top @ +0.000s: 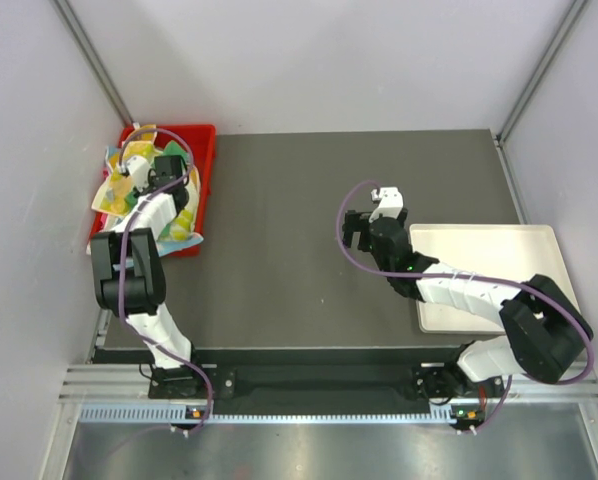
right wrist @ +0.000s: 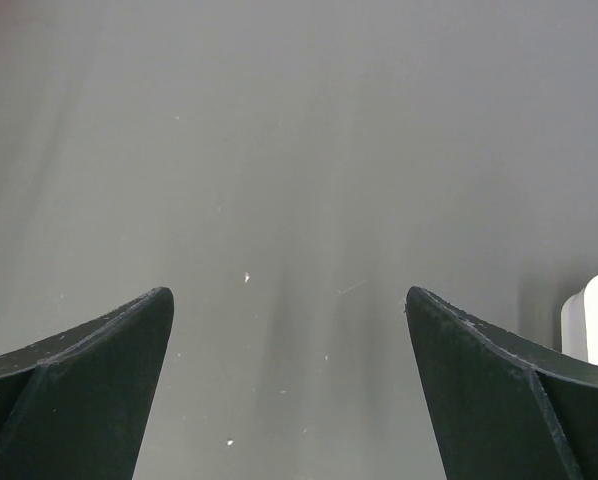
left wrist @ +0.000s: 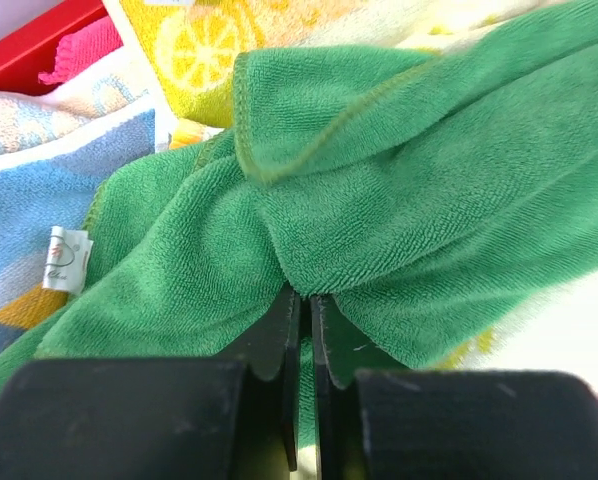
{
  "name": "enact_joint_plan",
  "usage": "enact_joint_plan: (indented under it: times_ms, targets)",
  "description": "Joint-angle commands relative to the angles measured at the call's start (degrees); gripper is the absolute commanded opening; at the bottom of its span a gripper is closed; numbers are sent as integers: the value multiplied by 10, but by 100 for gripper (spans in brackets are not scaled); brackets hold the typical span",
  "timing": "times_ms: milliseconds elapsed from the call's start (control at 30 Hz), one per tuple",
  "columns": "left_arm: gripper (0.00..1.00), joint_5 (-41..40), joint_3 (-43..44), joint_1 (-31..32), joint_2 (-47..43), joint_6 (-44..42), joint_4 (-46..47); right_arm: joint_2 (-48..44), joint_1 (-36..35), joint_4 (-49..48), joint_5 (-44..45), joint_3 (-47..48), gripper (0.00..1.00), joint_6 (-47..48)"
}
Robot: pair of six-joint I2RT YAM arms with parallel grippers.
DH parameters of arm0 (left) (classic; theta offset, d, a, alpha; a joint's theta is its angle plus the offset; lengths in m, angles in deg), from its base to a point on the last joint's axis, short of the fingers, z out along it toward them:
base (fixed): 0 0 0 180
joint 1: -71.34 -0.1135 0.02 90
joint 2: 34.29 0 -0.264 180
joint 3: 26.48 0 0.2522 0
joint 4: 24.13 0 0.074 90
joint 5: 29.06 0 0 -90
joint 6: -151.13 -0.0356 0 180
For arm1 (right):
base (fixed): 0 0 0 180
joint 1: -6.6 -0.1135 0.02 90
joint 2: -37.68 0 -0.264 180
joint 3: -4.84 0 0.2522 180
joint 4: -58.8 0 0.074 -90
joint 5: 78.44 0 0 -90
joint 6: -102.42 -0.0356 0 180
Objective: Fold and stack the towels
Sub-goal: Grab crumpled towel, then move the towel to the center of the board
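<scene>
The left gripper (left wrist: 304, 300) is closed on a pinched fold of the green towel (left wrist: 379, 200), its two fingers almost meeting with cloth bunched at their tips. The green towel lies crumpled on top of the other towels (top: 119, 190), which fill the red bin (top: 204, 135) at the counter's (top: 279, 290) 10 o'clock corner and spill over its left rim. In the left wrist view, a blue towel (left wrist: 29, 200) with a small white label (left wrist: 67, 258) sits at 9 o'clock of the green one, and a yellow towel (left wrist: 199, 50) (lemon print) at 11 o'clock. The right gripper (right wrist: 289, 300) hangs wide open over bare counter just off centre toward 2 o'clock, holding nothing. The white tray (top: 499, 240) lies at the counter's 4 o'clock edge, partly under the right arm.
</scene>
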Motion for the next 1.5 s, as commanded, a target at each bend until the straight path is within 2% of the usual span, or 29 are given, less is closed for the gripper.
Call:
enact_joint_plan:
  times_ms: [0, 200, 300, 500, 700, 767, 967, 1000, 1233, 1333, 1467]
  targets:
    - [0, 33, -10, 4, -71, 11, 18, -1, -6, -30, -2, 28, 100, 7]
    - [0, 20, -53, 49, -146, 12, 22, -2, -6, -35, -3, 25, 100, 8]
    - [0, 10, -74, 102, -190, 10, 22, -2, -6, -36, -2, 23, 100, 8]
    - [0, -17, -113, 235, -266, -4, 16, -1, -6, -38, 3, 21, 100, 9]
    - [0, 18, -140, 369, -286, 1, -18, -3, -6, -28, -3, 24, 100, -1]
    - [0, 30, -151, 424, -285, 10, -23, -7, -6, 4, 4, 41, 100, 0]
    - [0, 75, -203, 578, -276, 70, -20, -19, -6, 116, 49, 103, 100, -14]
    - [0, 79, -207, 626, -273, 79, -17, -21, -6, 124, 51, 105, 100, -19]
    - [0, 96, -207, 817, -232, 158, 7, 20, 12, 165, 45, 145, 100, -16]
    - [0, 95, -202, 869, -220, 195, -6, 61, 15, 168, 10, 182, 100, 7]
    - [0, 85, -228, 871, -276, 251, -24, 107, 15, 184, -39, 227, 100, 44]
